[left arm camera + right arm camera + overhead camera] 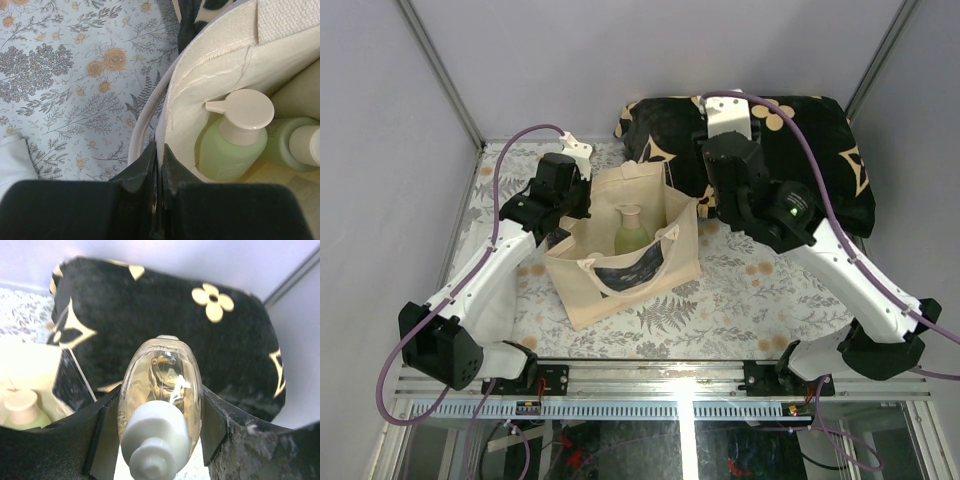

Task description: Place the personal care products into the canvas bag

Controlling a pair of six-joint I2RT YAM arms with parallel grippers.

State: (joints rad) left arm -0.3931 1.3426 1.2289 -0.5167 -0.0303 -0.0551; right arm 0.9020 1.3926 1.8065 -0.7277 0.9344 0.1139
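1. Left gripper [159,167] sat at the left of the top view, at the left rim of the canvas bag [620,265]. In the left wrist view its two fingers were pressed almost together at bottom centre, pinching the bag's cloth rim between them.
2. Floral tablecloth [740,295] lay under everything; it filled the left half of the left wrist view.
3. Canvas bag stood upright and open at centre of the top view, with a dark printed panel on its front face and one loop handle draped over the front.
4. One olive-green bottle [630,232] stood inside the bag, pale cap up. In the left wrist view it was at lower right, against the inner wall.
5. A second olive-green bottle [287,145] lay just right of the first, inside the bag, partly cut off by the frame edge.
6. Right gripper [160,432] was right of the bag in the top view, by the front edge of the cushion [810,150]. Its fingers were clamped on both sides of the amber bottle [160,385].
7. Amber bottle was held outside the bag, white cap toward the camera, at centre of the right wrist view.
8. The black cushion with cream flowers filled the upper right behind it.
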